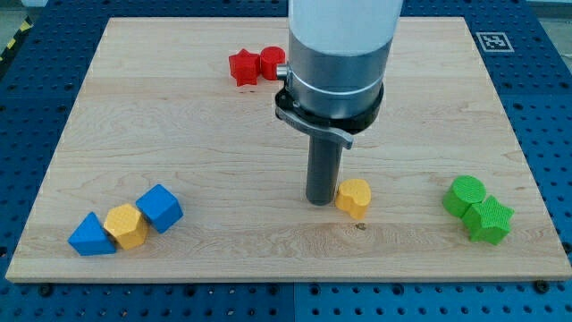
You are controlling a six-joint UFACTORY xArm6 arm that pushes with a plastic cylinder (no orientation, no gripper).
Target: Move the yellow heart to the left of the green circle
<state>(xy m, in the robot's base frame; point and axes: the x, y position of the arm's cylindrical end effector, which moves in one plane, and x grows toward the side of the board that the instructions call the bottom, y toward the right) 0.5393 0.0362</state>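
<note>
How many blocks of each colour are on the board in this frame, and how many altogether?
Red: 2, a star and a rounder block
Blue: 2, a triangle and a cube
Yellow: 2, a hexagon and the heart touching my tip
Green: 2, the circle and a star
Total: 8

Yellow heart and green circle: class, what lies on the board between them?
Nothing: in the camera view only bare wood separates the yellow heart from the green circle.
</note>
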